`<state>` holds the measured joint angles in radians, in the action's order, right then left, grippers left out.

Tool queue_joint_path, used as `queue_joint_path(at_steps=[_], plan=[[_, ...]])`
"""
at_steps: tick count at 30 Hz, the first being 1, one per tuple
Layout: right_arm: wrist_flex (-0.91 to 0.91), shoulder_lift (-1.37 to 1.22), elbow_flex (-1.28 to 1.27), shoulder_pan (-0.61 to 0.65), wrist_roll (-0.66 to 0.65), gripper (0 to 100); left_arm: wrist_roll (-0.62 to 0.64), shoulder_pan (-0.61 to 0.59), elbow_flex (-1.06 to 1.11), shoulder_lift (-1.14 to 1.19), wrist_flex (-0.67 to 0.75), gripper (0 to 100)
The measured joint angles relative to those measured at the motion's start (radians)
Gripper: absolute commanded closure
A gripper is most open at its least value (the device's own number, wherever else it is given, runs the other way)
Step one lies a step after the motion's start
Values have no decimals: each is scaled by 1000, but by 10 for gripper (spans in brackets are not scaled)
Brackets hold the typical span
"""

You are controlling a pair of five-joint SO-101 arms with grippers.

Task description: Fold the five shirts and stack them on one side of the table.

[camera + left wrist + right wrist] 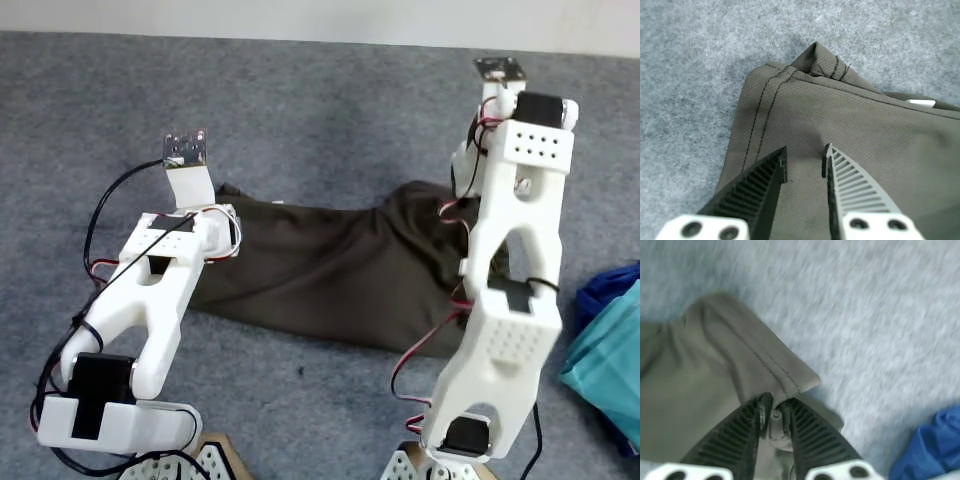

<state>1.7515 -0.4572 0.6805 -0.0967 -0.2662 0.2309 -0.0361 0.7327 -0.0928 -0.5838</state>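
A dark brown shirt (340, 270) lies spread across the grey table between the two arms. My left gripper (805, 162) hovers open just over the shirt's (865, 135) stitched hem, near a corner that folds up. Nothing is between its fingers. At the shirt's other end my right gripper (775, 412) is shut on a bunched fold of the shirt (695, 380), right at its seamed edge. In the high view the left arm (150, 300) stands over the shirt's left end and the right arm (510, 270) covers its right end.
A blue shirt (610, 285) and a teal shirt (610, 365) lie crumpled at the table's right edge; the blue one (930, 450) lies close to my right gripper. Bare grey table (320, 110) stretches behind the brown shirt.
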Motion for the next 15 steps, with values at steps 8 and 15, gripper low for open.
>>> queue_joint_path(at_steps=[8, 15], plan=[[-137, 270, -445, 9, -14, 991, 0, 0, 0, 0, 0, 860], [-371, 399, -861, 29, -74, 991, 0, 0, 0, 0, 0, 860]])
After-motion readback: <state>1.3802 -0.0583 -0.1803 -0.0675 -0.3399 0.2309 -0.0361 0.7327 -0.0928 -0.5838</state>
